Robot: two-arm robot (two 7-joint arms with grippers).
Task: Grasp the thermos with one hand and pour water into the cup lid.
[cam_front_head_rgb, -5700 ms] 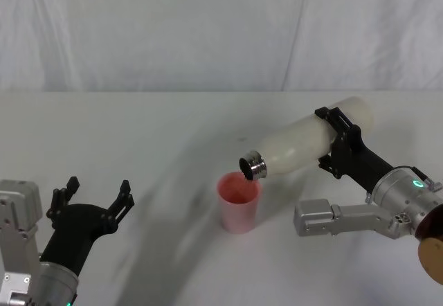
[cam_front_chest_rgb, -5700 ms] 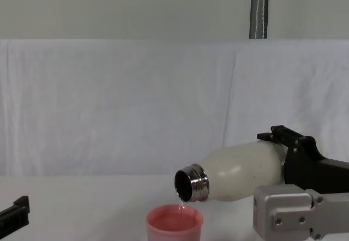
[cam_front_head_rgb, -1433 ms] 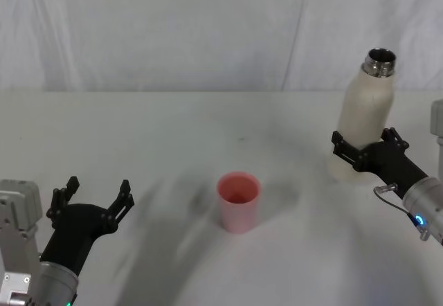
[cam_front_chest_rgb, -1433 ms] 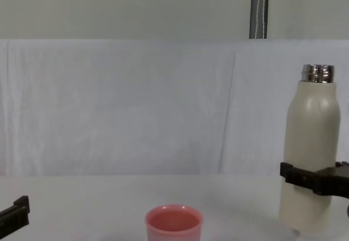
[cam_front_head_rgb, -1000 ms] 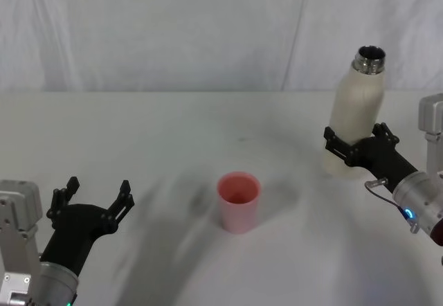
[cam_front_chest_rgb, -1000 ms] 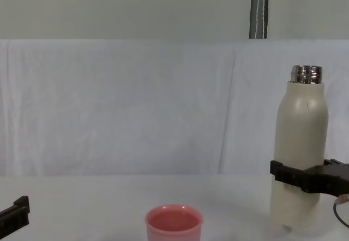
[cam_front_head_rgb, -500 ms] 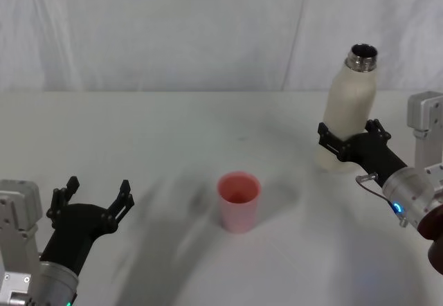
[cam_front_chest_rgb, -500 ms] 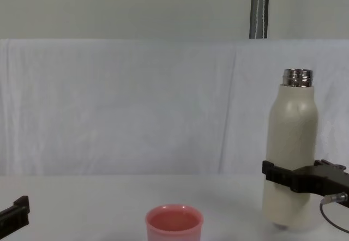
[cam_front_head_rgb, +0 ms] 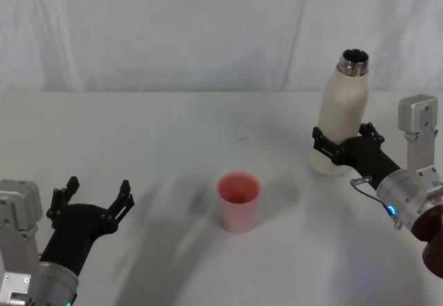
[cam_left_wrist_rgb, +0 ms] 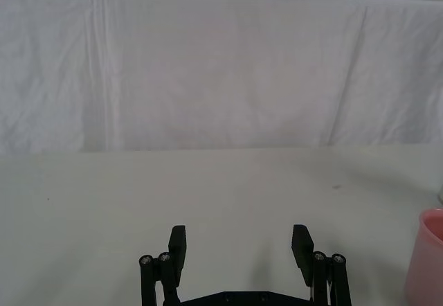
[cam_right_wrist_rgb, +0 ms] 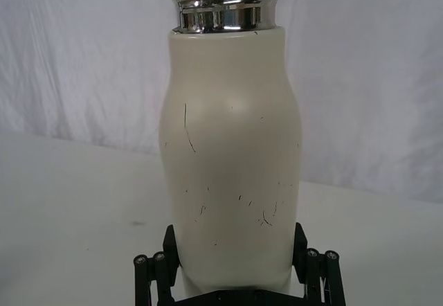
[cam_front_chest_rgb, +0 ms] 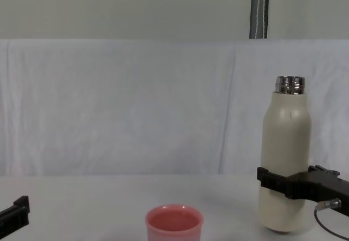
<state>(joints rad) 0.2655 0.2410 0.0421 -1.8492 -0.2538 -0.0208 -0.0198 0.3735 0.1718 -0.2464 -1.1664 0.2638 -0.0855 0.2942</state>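
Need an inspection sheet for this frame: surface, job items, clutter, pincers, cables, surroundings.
Surface: white table, bare apart from the job's things; a small dark speck near its middle.
Thermos: upright, cap off, steel neck open; whether its base touches the table cannot be told.
Cup lid: upright near the table's middle, to the left of the thermos and apart from it; contents hard to judge.
Clutter: nothing seen.
Right pincer: shut around the thermos's lower body.
Left pincer: open, holding nothing, parked at the near left of the table.
Cables: thin wire loop by the right wrist.
Surroundings: white cloth backdrop; grey vertical pole above it.
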